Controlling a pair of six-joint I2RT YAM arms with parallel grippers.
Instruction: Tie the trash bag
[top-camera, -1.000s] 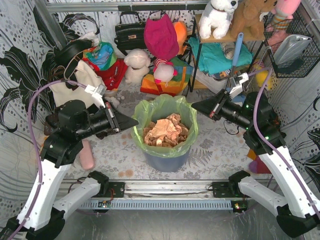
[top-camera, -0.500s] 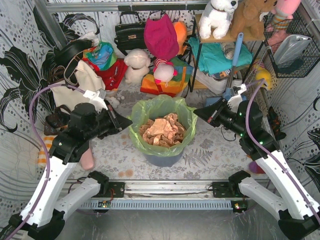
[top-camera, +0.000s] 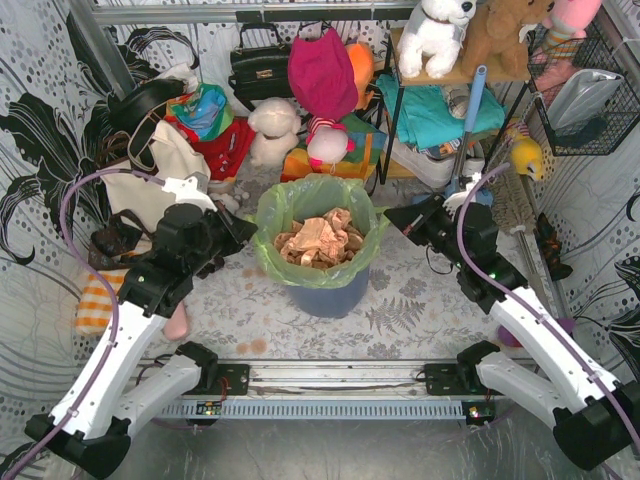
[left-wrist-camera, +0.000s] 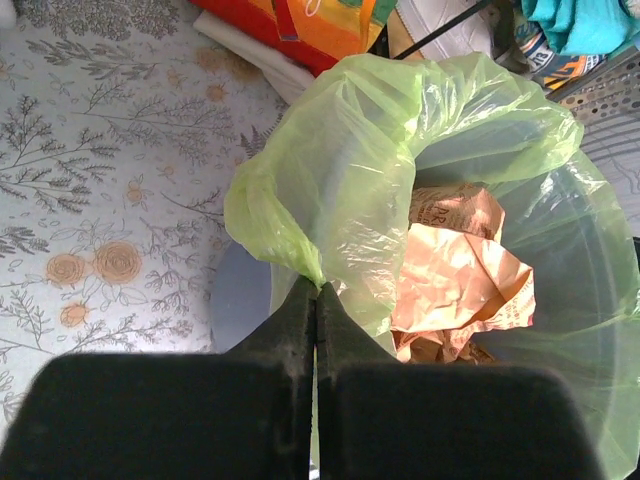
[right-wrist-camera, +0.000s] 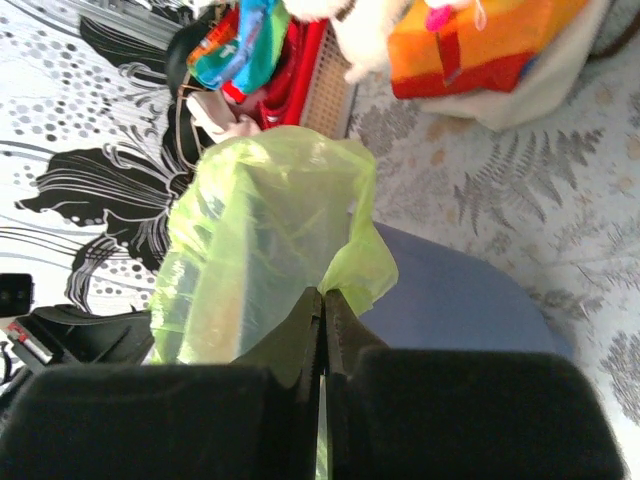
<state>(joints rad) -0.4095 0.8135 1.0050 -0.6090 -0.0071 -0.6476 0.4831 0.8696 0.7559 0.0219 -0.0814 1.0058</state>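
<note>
One thin translucent light-green plastic trash bag (top-camera: 292, 206), mouth between two tools: left tool (left-wrist-camera: 316, 292) clamped tight on its left rim, right tool (right-wrist-camera: 322, 296) likewise on its right.

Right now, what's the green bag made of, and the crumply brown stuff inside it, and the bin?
The bag: probably thin plastic. It is glossy, see-through green, with shiny wrinkles.
The brown stuff: paper, it seems. It looks matt and is crumpled into sharp folds, with some print on it.
The bin: likely hard plastic, smooth and dull blue-grey. It is mostly covered, so I'm unsure.
</note>
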